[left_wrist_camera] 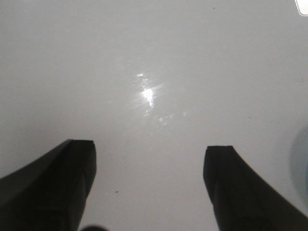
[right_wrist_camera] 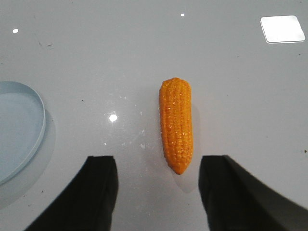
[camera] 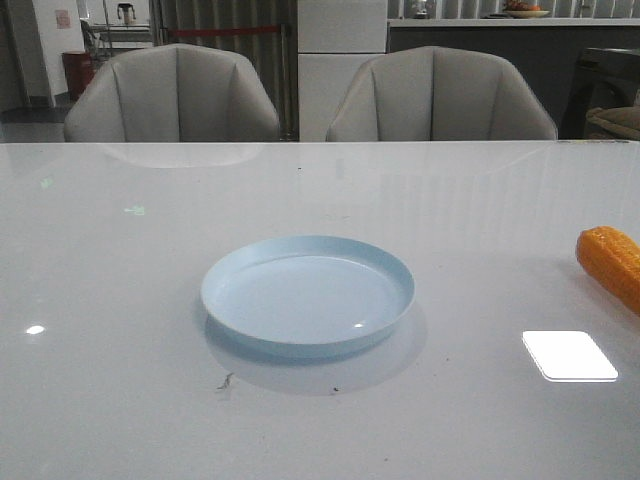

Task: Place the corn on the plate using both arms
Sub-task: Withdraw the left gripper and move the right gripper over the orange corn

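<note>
Left gripper (left_wrist_camera: pixel 150 187): jaws spread, empty, over bare table (left_wrist_camera: pixel 144 57). Plate (camera: pixel 307 294): frame centre in the front view, empty. Corn (camera: pixel 612 263): right frame edge, well apart from the plate. Right gripper (right_wrist_camera: pixel 159 192): jaws spread, corn (right_wrist_camera: pixel 176 124) between and just ahead, long axis parallel to the fingers, tapered end nearest. The right arm appears nearer.

bench (camera: pixel 120 300): glossy pale grey surface, filling the lower part of the front view.
far edge: two beige armchairs stand behind it, one (camera: pixel 172 95) toward the left corner, one (camera: pixel 440 97) toward the right.
near right corner: a bright rectangular light reflection (camera: pixel 569 355).
near left edge: a small glare spot (camera: pixel 35 329).
near edge, middle: a few dark specks (camera: pixel 225 381).
</note>
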{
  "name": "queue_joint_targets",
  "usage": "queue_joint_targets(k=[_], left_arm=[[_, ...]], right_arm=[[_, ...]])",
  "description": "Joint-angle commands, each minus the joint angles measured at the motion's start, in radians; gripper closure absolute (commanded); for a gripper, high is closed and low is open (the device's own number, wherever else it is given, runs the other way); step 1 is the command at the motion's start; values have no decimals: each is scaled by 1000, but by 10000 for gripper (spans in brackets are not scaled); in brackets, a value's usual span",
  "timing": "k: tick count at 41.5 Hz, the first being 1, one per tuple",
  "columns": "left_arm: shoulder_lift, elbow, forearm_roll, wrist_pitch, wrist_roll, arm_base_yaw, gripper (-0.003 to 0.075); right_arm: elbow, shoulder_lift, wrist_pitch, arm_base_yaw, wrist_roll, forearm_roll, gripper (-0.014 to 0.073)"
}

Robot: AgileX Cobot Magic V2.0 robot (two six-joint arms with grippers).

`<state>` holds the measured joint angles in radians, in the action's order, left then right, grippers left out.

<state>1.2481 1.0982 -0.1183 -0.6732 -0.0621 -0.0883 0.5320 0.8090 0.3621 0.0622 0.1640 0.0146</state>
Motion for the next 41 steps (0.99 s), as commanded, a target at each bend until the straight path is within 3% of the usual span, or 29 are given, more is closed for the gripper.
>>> queue_joint_targets(k=[1, 12, 18, 28, 33, 41], left_arm=[[-155, -95, 0, 112, 34, 31, 195], [-399, -337, 14, 157, 42, 33, 195], [-432, -426, 57, 157, 42, 33, 195], [-432, -480, 89, 152, 42, 33, 195], [-432, -480, 89, 155, 42, 33, 195], [-432, -480, 107, 155, 42, 33, 195]], right_arm=[[37, 15, -62, 2, -1, 4, 106], [45, 87, -65, 2, -1, 4, 106], [143, 169, -34, -25, -1, 4, 106], [476, 450, 267, -124, -27, 4, 106], [655, 616, 403, -127, -109, 4, 106], [869, 858, 576, -127, -114, 2, 106]])
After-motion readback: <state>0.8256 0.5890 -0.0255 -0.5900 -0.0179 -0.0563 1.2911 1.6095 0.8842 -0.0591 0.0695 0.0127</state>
